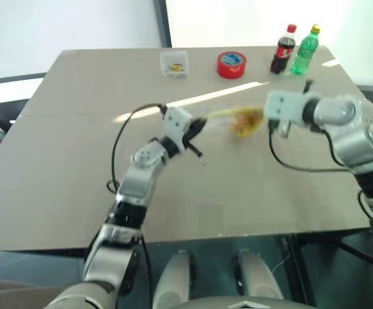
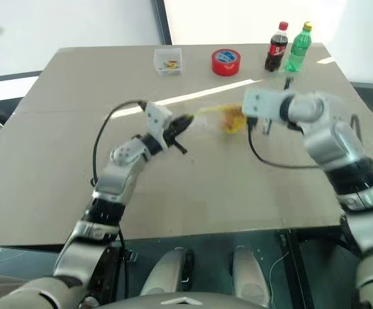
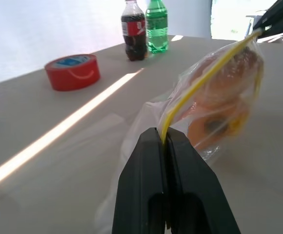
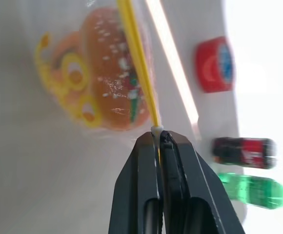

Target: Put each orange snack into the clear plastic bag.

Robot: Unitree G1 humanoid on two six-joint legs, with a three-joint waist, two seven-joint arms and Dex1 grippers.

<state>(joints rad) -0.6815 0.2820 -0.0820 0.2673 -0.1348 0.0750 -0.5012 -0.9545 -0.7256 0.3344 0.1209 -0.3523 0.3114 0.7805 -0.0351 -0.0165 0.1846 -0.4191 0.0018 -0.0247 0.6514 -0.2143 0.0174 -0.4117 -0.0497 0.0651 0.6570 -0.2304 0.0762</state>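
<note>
1. Left gripper point(image 3: 163, 141): jaws together, clamped on the yellow strip at one end of the bag's top edge.
2. Right gripper point(image 4: 158, 139): jaws together, clamped on the same yellow strip at the bag's other end.
3. Bag point(image 3: 214, 105): clear, crinkly plastic, strung between the two grippers and hanging from its strip above the middle of the bench. In the head views it shows between the grippers as a blurred yellow-orange patch point(image 1: 241, 120).
4. Snacks point(image 4: 100, 78): inside the bag, resting in its lower part. The right wrist view shows an orange oval piece speckled white beside orange rings with yellow rims; the left wrist view shows orange pieces pressed against the plastic point(image 3: 214, 126). How many there are cannot be told.
5. Bench point(image 1: 64, 167): pale grey-brown top with a bright streak of light running across it beyond the bag.
6. Tape roll point(image 1: 231, 64): red, lying flat at the far side of the bench, well apart from the bag.
7. Box point(image 1: 174, 64): small, clear, square, to the left of the tape roll, with small coloured bits inside.
8. Cola bottle point(image 1: 283, 49): dark, red cap, upright at the far right of the bench.
9. Green bottle point(image 1: 305, 50): yellow cap, upright, just beside the cola bottle on its right.
</note>
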